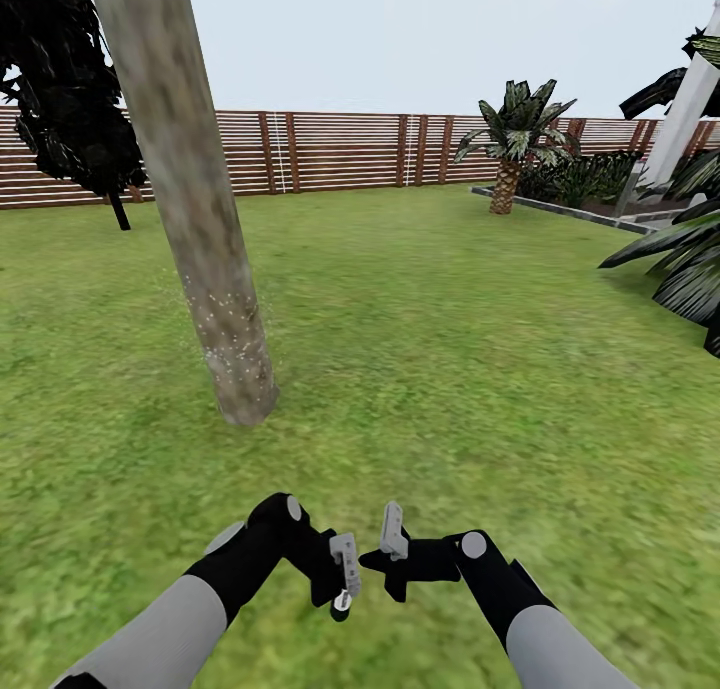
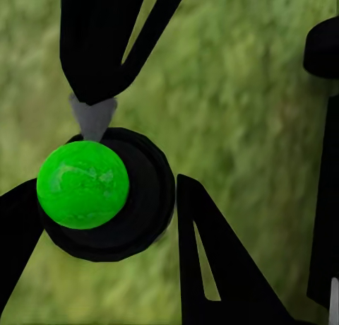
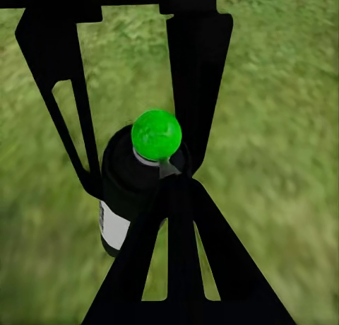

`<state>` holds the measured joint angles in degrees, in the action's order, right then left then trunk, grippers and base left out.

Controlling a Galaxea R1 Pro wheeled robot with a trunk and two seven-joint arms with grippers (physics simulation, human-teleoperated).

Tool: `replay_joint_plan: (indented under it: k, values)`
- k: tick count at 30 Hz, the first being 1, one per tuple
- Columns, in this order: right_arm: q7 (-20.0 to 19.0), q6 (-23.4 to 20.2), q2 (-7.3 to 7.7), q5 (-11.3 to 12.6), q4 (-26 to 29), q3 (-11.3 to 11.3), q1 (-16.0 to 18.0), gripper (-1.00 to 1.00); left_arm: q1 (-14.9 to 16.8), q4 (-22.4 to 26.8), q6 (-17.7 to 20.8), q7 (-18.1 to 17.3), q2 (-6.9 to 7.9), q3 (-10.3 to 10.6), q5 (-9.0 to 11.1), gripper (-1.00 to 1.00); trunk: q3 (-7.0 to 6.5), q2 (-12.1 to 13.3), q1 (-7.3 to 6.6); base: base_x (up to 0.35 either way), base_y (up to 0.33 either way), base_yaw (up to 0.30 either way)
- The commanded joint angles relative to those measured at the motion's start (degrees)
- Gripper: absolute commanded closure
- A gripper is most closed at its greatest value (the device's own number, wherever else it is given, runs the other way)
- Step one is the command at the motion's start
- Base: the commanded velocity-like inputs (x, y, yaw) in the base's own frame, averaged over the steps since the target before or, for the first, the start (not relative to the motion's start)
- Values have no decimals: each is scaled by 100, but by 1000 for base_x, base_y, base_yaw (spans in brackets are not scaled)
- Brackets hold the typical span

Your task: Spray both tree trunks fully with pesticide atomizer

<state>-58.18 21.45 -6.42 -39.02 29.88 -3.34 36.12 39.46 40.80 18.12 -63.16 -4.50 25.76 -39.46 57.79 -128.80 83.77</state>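
The pesticide atomizer (image 1: 342, 603) hangs low over the grass (image 1: 450, 369), a small black bottle with a white label. My left gripper (image 1: 342, 591) is shut on it. In the left wrist view its fingers (image 2: 212, 268) press both sides of the bottle (image 2: 141, 219), which carries a bright green ball (image 2: 82, 185) on top. My right gripper (image 1: 393, 554) is also shut on it, its fingers (image 3: 63, 106) straddling the bottle (image 3: 123, 191) and green ball (image 3: 156, 134). A thick leaning tree trunk (image 1: 190, 199) stands ahead to the left. Whitish pesticide specks (image 1: 225, 314) dot its lower part.
A brown slat fence (image 1: 340, 149) closes the lawn at the back. Dark foliage (image 1: 60, 99) hangs at the far left. A small palm (image 1: 510, 159) and a stone-edged bed stand at the back right, with a white post (image 1: 685, 109) and dark spiky leaves (image 1: 680, 259) at the right.
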Motion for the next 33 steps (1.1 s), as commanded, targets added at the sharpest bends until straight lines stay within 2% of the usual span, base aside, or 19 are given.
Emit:
replay_joint_plan:
  k: [1, 11, 16, 23, 26, 27, 28, 29, 30, 33]
  values:
    - [0, 0, 0, 0, 0, 0, 0, 100, 0, -1, 0, -2, -4, 0, 0, 100, 0, 0, 0, 0, 0, 0]
    - [0, 0, 0, 0, -9, 0, 0, 100, 0, 1, -4, 1, -42, 3, 0, 100, 0, 0, 0, 0, 0, 0]
    - [0, 0, -2, 0, -9, 0, 0, 100, 5, -2, 1, -7, 53, -12, 0, 100, 0, 0, 0, 0, 0, 0]
    - [0, 0, 0, 0, -9, 0, 0, 100, 1, -2, 12, -51, 567, -43, 7, 100, 0, 0, 0, 0, 0, 0]
    - [2, 0, 0, -8, -16, 0, 0, 100, -37, 3, -20, -59, 870, -58, 15, 100, 0, 0, 0, 0, 0, 0]
    - [5, 0, 0, -12, -17, 0, 0, 100, -58, 5, -20, -59, 1011, -66, 29, 100, 0, 0, 0, 0, 0, 0]
    - [17, 2, 3, -15, -17, -3, 0, 100, -75, 6, -9, -9, 1212, -115, 55, 100, 0, 0, 0, 0, 0, 0]
    - [29, 5, 8, -17, -27, -8, 0, -100, -86, 2, -5, 40, 1303, -263, 99, 100, 0, 0, 0, 0, 0, 0]
    - [45, 14, 38, -3, -50, -37, 0, -100, -177, 0, -23, 336, 1364, -902, 276, 100, 0, 0, 0, 0, 0, 0]
    - [157, 20, 73, 7, -60, -63, 0, -100, -521, -9, -62, 985, 1358, -2187, 595, 100, 0, 0, 0, 0, 0, 0]
